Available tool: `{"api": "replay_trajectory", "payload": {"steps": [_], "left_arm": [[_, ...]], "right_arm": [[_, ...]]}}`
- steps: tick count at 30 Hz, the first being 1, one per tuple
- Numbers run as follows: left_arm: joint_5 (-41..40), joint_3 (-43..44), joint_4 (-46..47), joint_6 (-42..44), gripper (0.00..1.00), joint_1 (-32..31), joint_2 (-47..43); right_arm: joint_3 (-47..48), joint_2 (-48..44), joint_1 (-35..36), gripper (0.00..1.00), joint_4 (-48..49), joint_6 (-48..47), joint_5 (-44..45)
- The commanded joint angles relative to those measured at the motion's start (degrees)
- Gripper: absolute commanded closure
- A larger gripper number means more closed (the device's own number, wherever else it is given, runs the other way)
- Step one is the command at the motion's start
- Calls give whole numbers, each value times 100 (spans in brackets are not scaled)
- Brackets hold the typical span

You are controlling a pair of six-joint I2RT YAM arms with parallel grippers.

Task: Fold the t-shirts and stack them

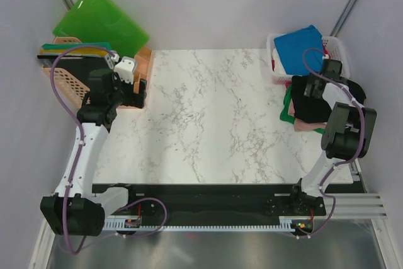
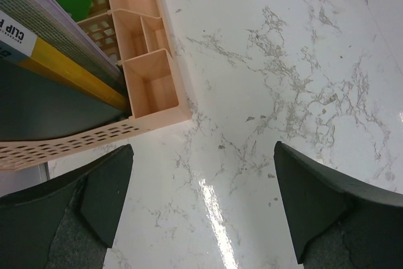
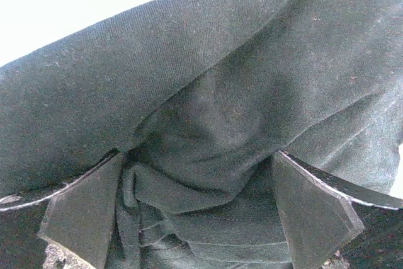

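- the left gripper (image 2: 201, 181) stands with its jaws wide and nothing between them; only bare marble shows in the gap.
- its left finger (image 2: 94, 187) is near the corner of the peach plastic desk organiser (image 2: 148, 74), apart from it.
- the organiser holds yellow and grey folders on edge and sits at the far left of the white marble-patterned table (image 1: 208, 118), close to the table's left edge.
- bright green stiff plastic folders (image 1: 101, 20) lean behind the organiser against the back wall.
- the right gripper (image 3: 195, 206) also has its jaws spread wide, set down into the black cloth t-shirt (image 3: 208, 92); a bunched fold lies between the fingers (image 3: 82, 212), and it is loose, not pinched.
- in the top view the black t-shirt tops a small pile at the table's right edge, with a green t-shirt (image 1: 286, 108) and a pale pink t-shirt (image 1: 305, 126) showing from under it.
- the pile hangs towards the right edge, close to the right arm's own elbow.
- just behind the pile, at the far right corner, the white plastic lattice basket (image 1: 337, 43) holds the bright blue t-shirt (image 1: 301, 48), which is heaped above its rim, with a bit of red cloth below it.
- between the two arms the marble runs broad from the back wall to the black base rail (image 1: 208, 203) along the near edge.
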Motion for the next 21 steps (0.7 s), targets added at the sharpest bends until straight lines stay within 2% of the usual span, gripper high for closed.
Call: {"api": "replay_trajectory", "payload": {"steps": [1,6,8,11,21], "left_arm": [[-36,-40,122,189,0,-6,-202],[-36,-216,272,198,0,-6,-211],[25,-339,342,180,0,-6,-229],[113,-444,395,171,0,-6,-246],[175,-523,421,180,0,-6,-256]], "right_arm": [[-418,-152,-209,2,-899,-670,-689],[-717,-663,-762,2,-2155,-1734,-1681],[-682,-681,-894,2,-2925,-2374,-2113],[-804,-733,-1218,2,-3465,-2895,-2518],[-1578,-1717,-1536,2,-3739,-3722,-2632]]}}
